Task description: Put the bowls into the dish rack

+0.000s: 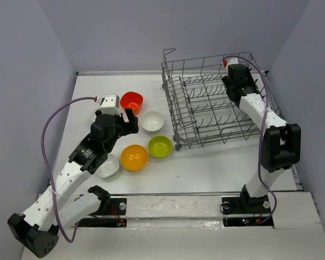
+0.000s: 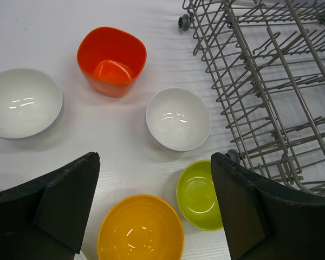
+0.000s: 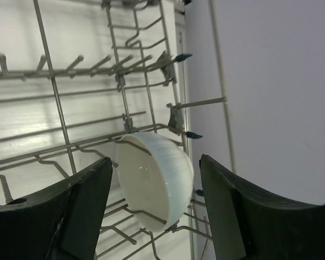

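Observation:
Six bowls sit on the table left of the dish rack: red-orange, white, lime green, orange-yellow, and two more white ones partly under my left arm. My left gripper hangs open and empty above them; its wrist view shows the orange-yellow bowl and lime green bowl between its fingers, well below. My right gripper is inside the rack's back right corner. It stands open and empty; beyond its fingertips a white bowl rests on edge in the rack wires.
The rack's tall wire side stands just right of the lime green bowl. A grey wall rises close behind the rack's right side. A purple cable loops off the left arm.

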Robot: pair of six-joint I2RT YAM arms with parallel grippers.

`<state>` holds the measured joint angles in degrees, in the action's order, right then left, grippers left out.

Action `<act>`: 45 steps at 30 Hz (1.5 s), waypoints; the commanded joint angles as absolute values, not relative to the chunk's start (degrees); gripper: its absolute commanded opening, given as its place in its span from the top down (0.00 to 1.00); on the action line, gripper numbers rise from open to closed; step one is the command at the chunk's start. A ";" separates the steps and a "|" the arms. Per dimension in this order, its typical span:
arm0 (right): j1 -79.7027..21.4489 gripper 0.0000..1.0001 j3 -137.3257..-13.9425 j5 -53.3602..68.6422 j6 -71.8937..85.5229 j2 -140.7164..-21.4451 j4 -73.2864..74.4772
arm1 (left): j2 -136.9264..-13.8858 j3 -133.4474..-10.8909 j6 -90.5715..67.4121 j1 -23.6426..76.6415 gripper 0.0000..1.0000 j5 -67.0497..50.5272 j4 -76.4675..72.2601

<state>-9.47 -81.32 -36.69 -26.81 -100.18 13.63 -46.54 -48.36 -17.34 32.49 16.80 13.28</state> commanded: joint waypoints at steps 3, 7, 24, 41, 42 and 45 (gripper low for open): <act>-9.76 0.24 -95.32 -36.92 -13.73 -94.04 24.31 | -46.84 -48.16 -16.61 30.68 0.08 18.89 12.22; -9.76 0.21 -103.88 -24.73 6.03 -90.71 34.96 | -49.12 -48.25 -17.40 27.43 0.08 18.99 12.48; -9.76 0.21 -82.89 11.06 31.28 -65.40 24.26 | -69.68 -53.34 -25.56 18.98 0.16 2.64 8.62; -9.76 0.34 -77.25 12.13 33.05 -59.77 23.11 | -90.43 -63.72 -31.02 23.73 0.27 8.43 8.71; -9.76 0.34 -77.43 12.56 33.13 -59.85 23.12 | -90.87 -63.81 -31.11 23.73 0.28 8.61 8.70; -9.76 0.34 -77.52 12.92 33.22 -59.94 23.38 | -92.28 -64.07 -31.20 23.73 0.30 9.22 8.79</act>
<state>-9.69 -76.86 11.09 32.84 -60.80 26.09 -91.88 -62.02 -30.15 23.53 6.96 9.63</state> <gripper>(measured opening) 0.663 0.712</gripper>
